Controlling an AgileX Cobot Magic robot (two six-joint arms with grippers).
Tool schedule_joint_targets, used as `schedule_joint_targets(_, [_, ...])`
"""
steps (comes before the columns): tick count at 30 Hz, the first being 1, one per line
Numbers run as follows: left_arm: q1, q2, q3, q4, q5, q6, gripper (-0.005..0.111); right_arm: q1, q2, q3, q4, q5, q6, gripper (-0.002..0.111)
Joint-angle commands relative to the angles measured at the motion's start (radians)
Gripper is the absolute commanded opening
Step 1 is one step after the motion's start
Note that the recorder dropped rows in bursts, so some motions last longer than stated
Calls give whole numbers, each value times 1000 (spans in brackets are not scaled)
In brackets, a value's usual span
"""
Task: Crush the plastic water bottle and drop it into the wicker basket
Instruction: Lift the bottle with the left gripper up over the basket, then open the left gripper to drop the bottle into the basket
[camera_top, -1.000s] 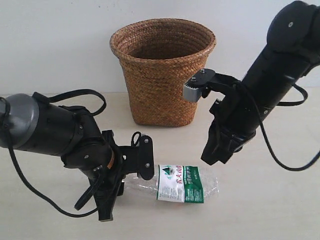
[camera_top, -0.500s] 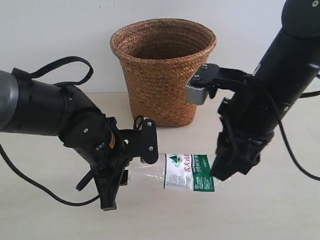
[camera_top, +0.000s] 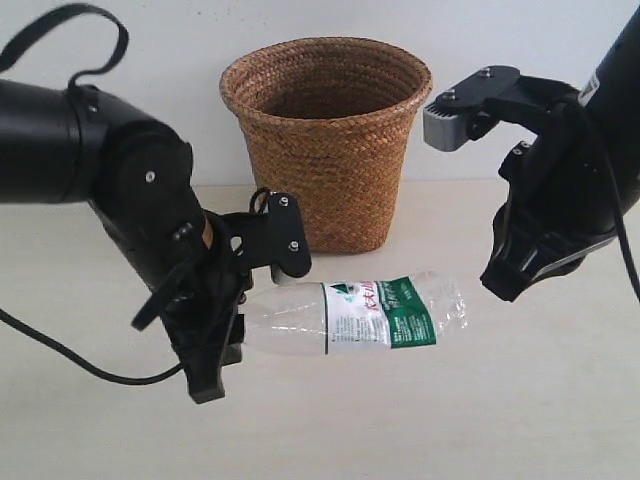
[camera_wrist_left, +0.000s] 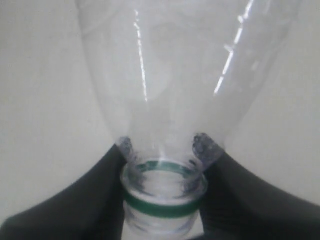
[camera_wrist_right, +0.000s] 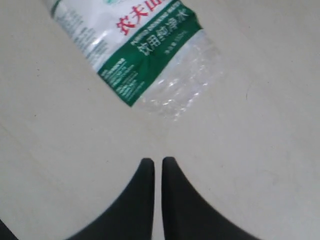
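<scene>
The clear plastic water bottle (camera_top: 370, 312) with its green-and-white label hangs nearly level above the table, base a little raised and crumpled. My left gripper (camera_top: 240, 318) is shut on its neck; in the left wrist view the fingers (camera_wrist_left: 112, 165) clamp just above the green neck ring of the bottle (camera_wrist_left: 165, 100). My right gripper (camera_top: 500, 285) hovers just right of the bottle's base, shut and holding nothing. In the right wrist view its gripper (camera_wrist_right: 156, 161) points at the bottle (camera_wrist_right: 150, 55) without touching it. The wicker basket (camera_top: 326, 140) stands behind, open side up.
A pale table (camera_top: 450, 420) carries everything, with a white wall behind the basket. A black cable (camera_top: 70, 365) loops over the table at the left. The right arm's grey camera block (camera_top: 448, 125) sits close to the basket's right rim.
The left gripper has lifted the bottle off the table and tilted its base upward. The right gripper has pulled back to the right and up, away from the bottle's base.
</scene>
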Motion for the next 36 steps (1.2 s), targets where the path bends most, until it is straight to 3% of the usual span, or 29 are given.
schedule_joint_targets(1, [-3,-34,-126,-78,344,104,4,-4,-9,-3,-6,-14,13,0])
schedule_joint_targets(7, [26,-44,-284,-54,388,134,4,-4,-9,-1,-4,-5,39,0])
schedule_joint_targets(14, [150,-30,-485,-60,388,237,4,-4,-7,-1,13,-52,39,0])
schedule_joint_targets(19, [230,84,-659,-58,269,235,4,-4,-7,-1,13,-84,34,0])
schedule_joint_targets(22, [234,177,-773,10,64,45,4,-4,-7,-1,13,-91,34,0])
schedule_joint_targets(24, [230,217,-817,17,12,38,15,-4,-7,-1,17,-94,34,0])
schedule_joint_targets(25, [228,234,-833,19,44,108,28,-2,-7,-1,24,-94,36,0])
schedule_joint_targets(27, [231,250,-844,43,84,171,64,-2,-7,-1,28,-94,42,0])
schedule_joint_targets(28, [231,255,-844,69,56,84,91,-2,-7,-1,34,-94,42,0])
schedule_joint_targets(29, [236,257,-844,95,16,-20,103,-2,-7,-1,40,-94,42,0])
schedule_joint_targets(30, [240,257,-844,147,0,-156,108,-2,-7,-1,47,-96,41,0])
schedule_joint_targets(32, [241,257,-844,274,26,-353,108,-2,-7,-1,52,-104,35,0])
schedule_joint_targets(36, [241,257,-844,336,152,-351,105,-2,-7,-1,52,-104,35,0])
